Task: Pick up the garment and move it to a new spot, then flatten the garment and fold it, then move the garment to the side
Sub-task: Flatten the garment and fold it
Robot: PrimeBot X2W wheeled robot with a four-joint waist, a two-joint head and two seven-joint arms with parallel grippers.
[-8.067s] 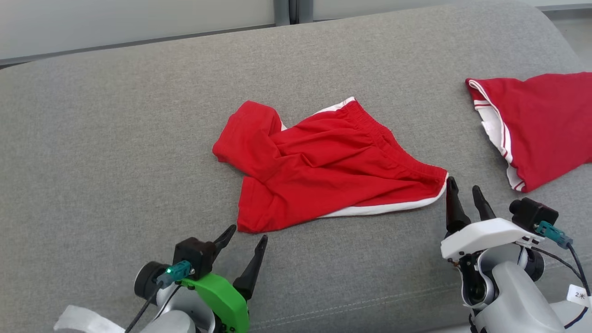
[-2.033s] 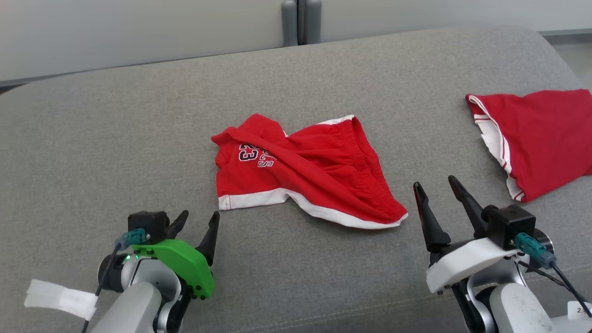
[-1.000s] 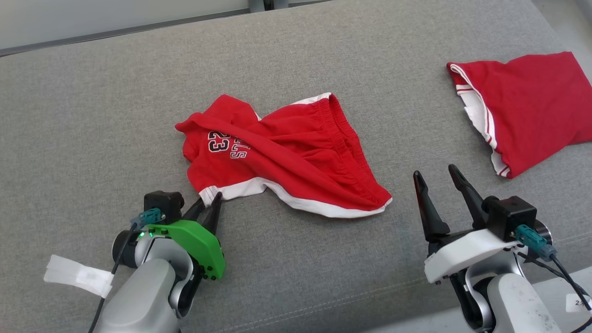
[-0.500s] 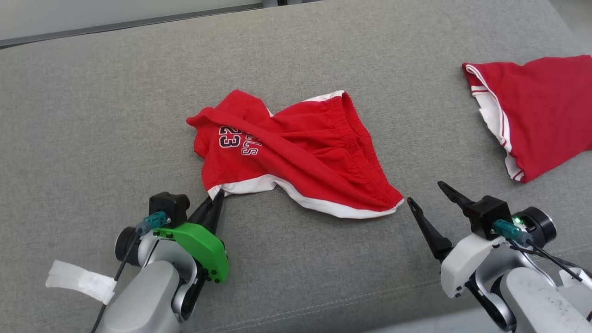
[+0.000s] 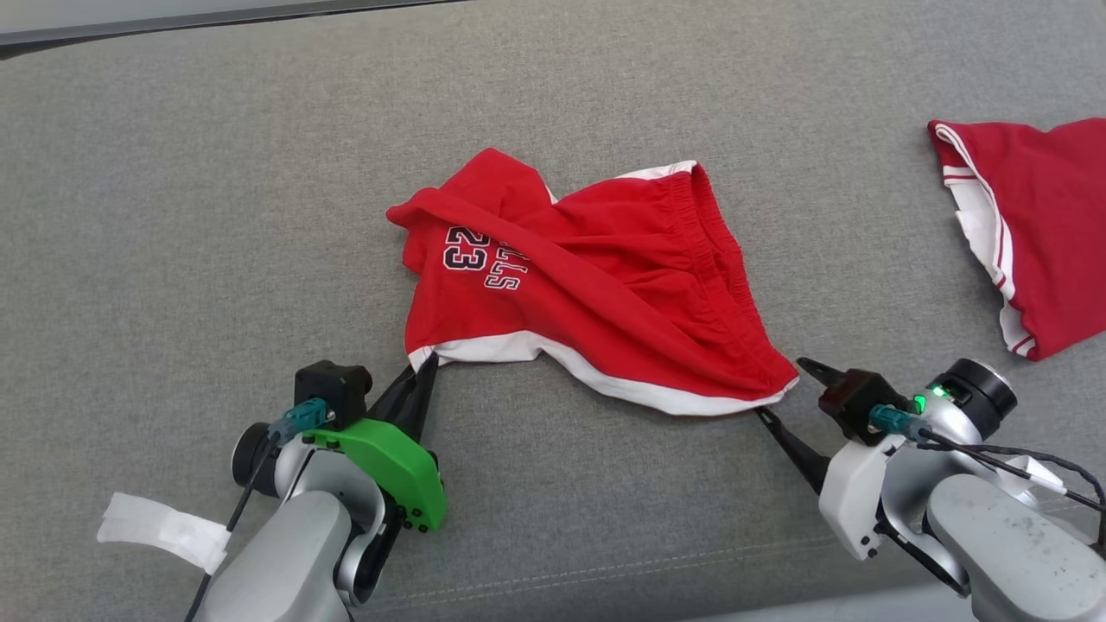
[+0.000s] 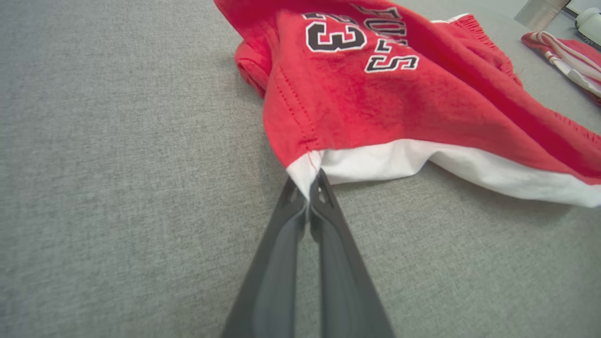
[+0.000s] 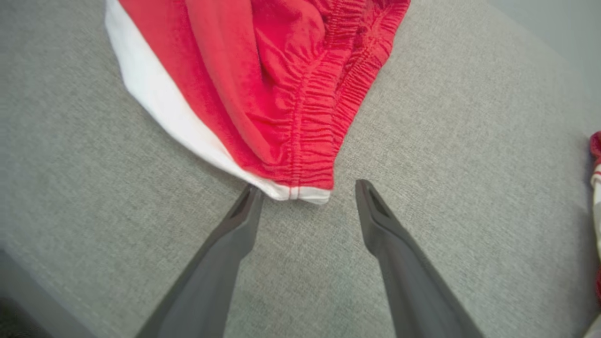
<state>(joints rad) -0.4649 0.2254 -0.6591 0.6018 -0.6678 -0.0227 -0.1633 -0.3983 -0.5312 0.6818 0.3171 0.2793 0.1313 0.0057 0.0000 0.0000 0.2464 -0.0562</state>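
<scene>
Garment: red fabric shorts [image 5: 596, 285] with a white hem band, lying crumpled in the middle of the grey woven cushion [image 5: 216, 216].
Writing: black, white-edged "23" [image 6: 335, 37]. The word beside it is creased and seems to end in "LLS".
Left gripper [image 5: 425, 367]: pinched tight on the white hem corner, clearest in the left wrist view.
Right gripper [image 7: 305, 192]: spread wide, holding nothing, one finger each side of the elastic waistband corner.
Cut off: a second red garment with white stripes [image 5: 1028, 233] runs past the right edge.

Room everywhere but two spots
Crumpled red white-trimmed cotton shorts [image 5: 605, 294] sit mid grey upholstered bench [image 5: 173, 216], another red striped cloth [image 5: 1045, 225] hugs the right edge; left half and the gap between them are open.
</scene>
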